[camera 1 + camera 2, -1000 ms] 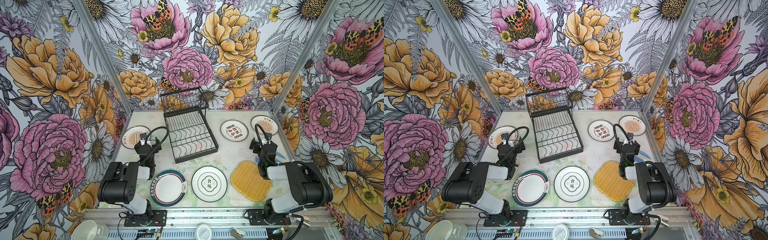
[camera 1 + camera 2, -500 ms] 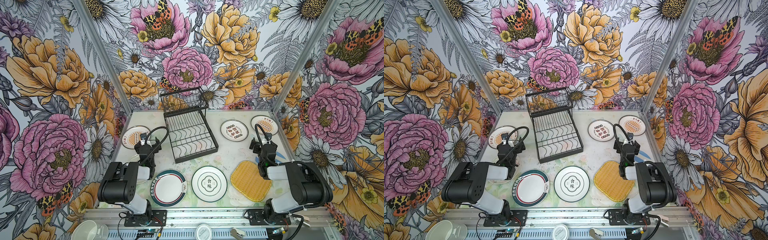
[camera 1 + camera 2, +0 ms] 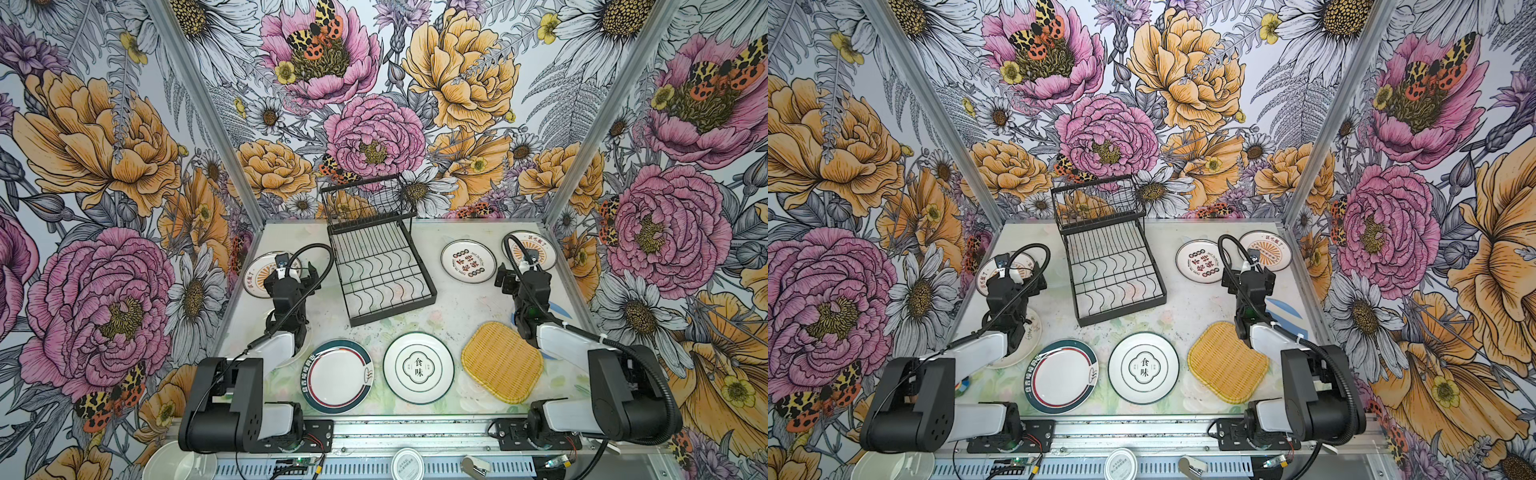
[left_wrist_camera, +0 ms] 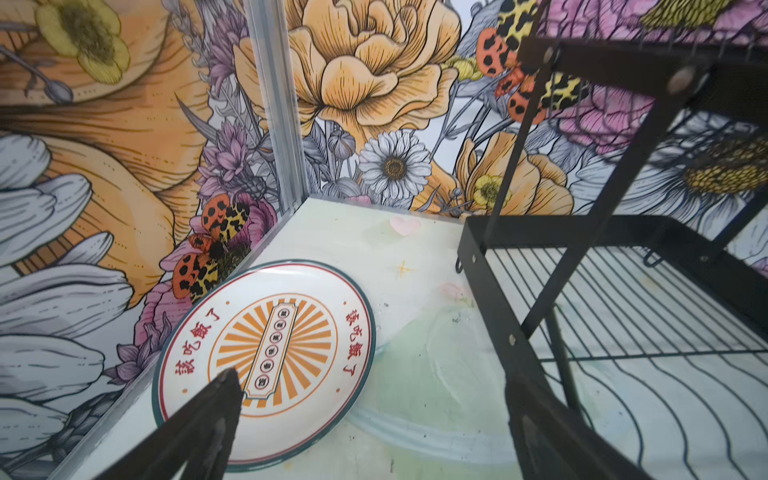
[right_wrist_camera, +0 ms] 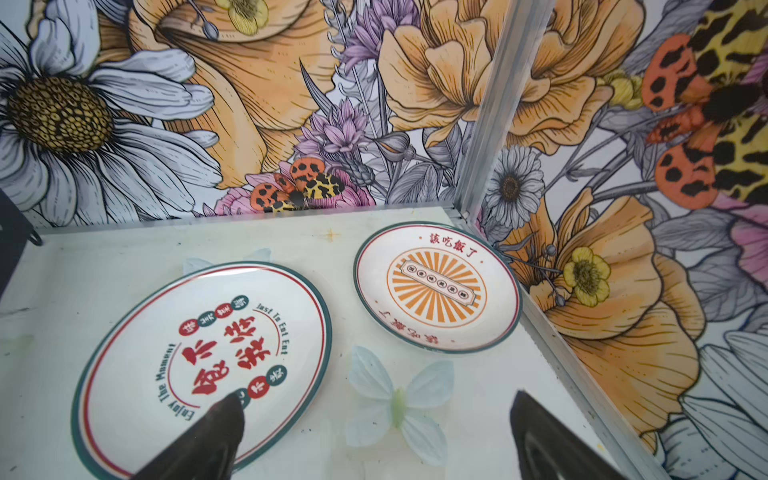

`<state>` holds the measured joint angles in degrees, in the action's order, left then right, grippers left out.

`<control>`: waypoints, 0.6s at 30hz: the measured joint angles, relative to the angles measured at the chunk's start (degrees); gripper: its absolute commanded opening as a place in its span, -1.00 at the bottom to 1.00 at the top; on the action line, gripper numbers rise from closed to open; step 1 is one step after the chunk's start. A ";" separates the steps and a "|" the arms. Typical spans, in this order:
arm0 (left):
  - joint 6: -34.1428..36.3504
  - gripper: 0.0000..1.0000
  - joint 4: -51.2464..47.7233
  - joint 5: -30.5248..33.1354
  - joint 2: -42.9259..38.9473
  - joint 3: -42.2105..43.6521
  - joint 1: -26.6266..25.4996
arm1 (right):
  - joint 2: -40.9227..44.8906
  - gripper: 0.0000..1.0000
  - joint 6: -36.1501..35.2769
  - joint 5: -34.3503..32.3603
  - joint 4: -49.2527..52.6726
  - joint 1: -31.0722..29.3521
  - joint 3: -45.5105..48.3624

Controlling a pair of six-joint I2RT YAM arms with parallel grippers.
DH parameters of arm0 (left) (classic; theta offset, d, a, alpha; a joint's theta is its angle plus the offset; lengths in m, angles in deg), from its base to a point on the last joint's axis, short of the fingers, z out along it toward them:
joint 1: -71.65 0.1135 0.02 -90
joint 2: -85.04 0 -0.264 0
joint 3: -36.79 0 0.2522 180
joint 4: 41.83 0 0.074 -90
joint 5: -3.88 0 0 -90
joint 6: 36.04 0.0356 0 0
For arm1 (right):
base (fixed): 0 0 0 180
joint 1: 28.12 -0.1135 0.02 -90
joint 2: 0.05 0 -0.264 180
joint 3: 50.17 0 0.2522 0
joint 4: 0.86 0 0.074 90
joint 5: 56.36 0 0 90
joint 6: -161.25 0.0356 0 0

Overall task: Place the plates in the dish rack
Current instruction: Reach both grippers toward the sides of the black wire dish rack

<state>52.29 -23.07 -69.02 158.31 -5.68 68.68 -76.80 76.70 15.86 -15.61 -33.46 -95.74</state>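
Note:
The black wire dish rack [image 3: 384, 270] [image 3: 1115, 272] [image 4: 623, 299] stands empty at the back middle. Plates lie flat around it: a sunburst one [image 3: 257, 277] [image 4: 266, 353] at the left, a red-character one [image 3: 468, 262] [image 5: 199, 365] and a second sunburst one [image 3: 538, 248] [image 5: 436, 286] at the back right. Along the front lie a teal-rimmed plate [image 3: 337, 376], a white plate [image 3: 417, 368] and a yellow woven one [image 3: 500, 368]. A blue-striped plate [image 3: 1283, 309] is partly hidden under the right arm. My left gripper [image 3: 291, 276] [image 4: 374, 378] hovers open beside the rack. My right gripper [image 3: 523, 278] [image 5: 374, 401] hovers open near the red-character plate.
Flowered walls close in the table on three sides. A further plate [image 3: 1030, 332] lies mostly hidden under the left arm. A translucent cup [image 3: 174, 461] and a small round lid [image 3: 407, 463] sit below the front rail.

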 measured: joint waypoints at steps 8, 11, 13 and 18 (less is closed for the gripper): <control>-9.07 0.92 -19.39 -0.70 -7.30 -6.49 -5.22 | 0.17 0.99 2.75 5.92 20.92 -5.81 -14.16; -13.40 0.90 -25.22 -1.11 -6.78 -6.49 -8.59 | -2.36 0.99 4.57 10.84 25.64 -7.78 -19.23; -16.15 0.88 -27.80 -1.62 -5.86 -6.51 -10.67 | -4.85 0.99 5.86 14.21 28.02 -9.11 -22.43; -21.79 0.79 -31.32 -5.03 -1.51 -6.84 -13.73 | -12.35 0.99 7.91 19.85 32.20 -12.46 -29.05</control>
<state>30.49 -54.40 -74.04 156.81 -12.52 54.96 -89.15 84.62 35.70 16.59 -45.92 -124.79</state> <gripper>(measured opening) 0.913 0.995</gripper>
